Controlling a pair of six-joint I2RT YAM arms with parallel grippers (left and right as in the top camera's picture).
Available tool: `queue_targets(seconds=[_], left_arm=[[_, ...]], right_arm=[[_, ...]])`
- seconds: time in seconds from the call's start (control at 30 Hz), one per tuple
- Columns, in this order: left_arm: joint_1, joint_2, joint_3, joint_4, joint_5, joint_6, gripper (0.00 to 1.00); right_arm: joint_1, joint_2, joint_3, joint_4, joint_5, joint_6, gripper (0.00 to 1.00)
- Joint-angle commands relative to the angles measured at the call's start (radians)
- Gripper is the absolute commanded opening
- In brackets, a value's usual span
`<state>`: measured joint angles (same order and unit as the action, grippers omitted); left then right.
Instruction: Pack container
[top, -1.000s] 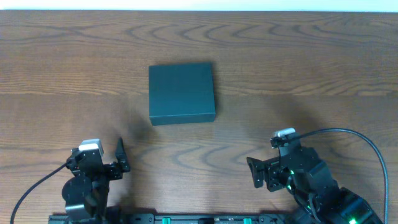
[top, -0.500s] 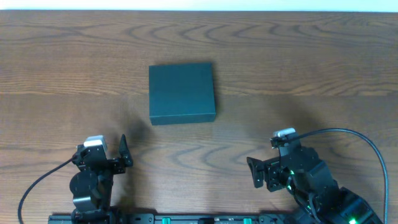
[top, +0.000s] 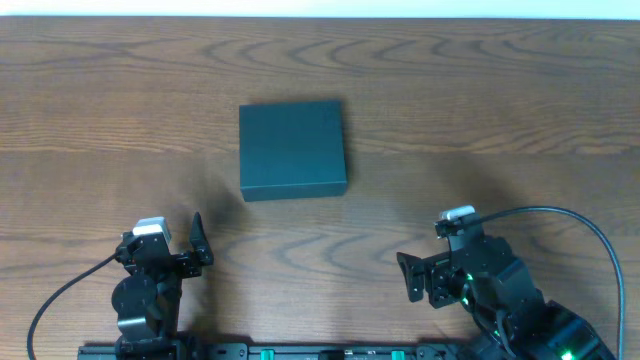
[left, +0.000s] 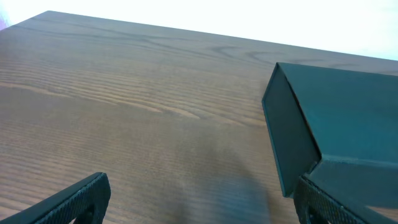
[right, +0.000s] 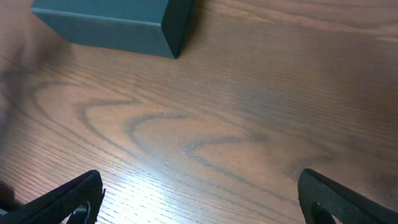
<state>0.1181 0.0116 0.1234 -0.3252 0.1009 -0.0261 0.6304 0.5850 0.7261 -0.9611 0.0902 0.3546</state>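
Hovering low at the near left of the table (top: 500, 120), the left gripper (left: 202, 202) is holding its jaws wide apart and grasping nothing. The container (top: 292, 148) is lying flat with its lid down, toward the far side and slightly left of centre, well apart from both arms. At the near right, the right gripper (right: 205, 199) is likewise gaping, empty. Nothing to pack is showing, so the job is looking either unstarted or finished; I cannot tell which.
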Motion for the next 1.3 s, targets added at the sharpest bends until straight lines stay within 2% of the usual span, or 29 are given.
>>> queue_targets(seconds=[0.0,0.6,0.77,0.9,1.03,1.27], left_arm=[[0.006,-0.007,-0.024,0.001,0.0,-0.004,0.95],[0.006,-0.007,-0.024,0.001,0.0,-0.004,0.95],[0.006,-0.007,-0.024,0.0,0.0,-0.004,0.95],[0.006,-0.007,-0.024,0.001,0.0,-0.004,0.95],[0.006,-0.007,-0.024,0.001,0.0,-0.004,0.95],[0.006,-0.007,-0.024,0.001,-0.001,-0.004,0.95]], right_arm=[[-0.008,-0.002,0.005,-0.001,0.011,-0.011,0.99],[-0.008,-0.002,0.005,-0.001,0.01,-0.012,0.99],[-0.06,-0.036,0.002,0.013,0.078,-0.127,0.99],[-0.204,-0.11,-0.038,0.102,0.054,-0.238,0.99],[-0.323,-0.214,-0.132,0.199,0.011,-0.286,0.99],[-0.381,-0.468,-0.354,0.272,0.01,-0.281,0.99]])
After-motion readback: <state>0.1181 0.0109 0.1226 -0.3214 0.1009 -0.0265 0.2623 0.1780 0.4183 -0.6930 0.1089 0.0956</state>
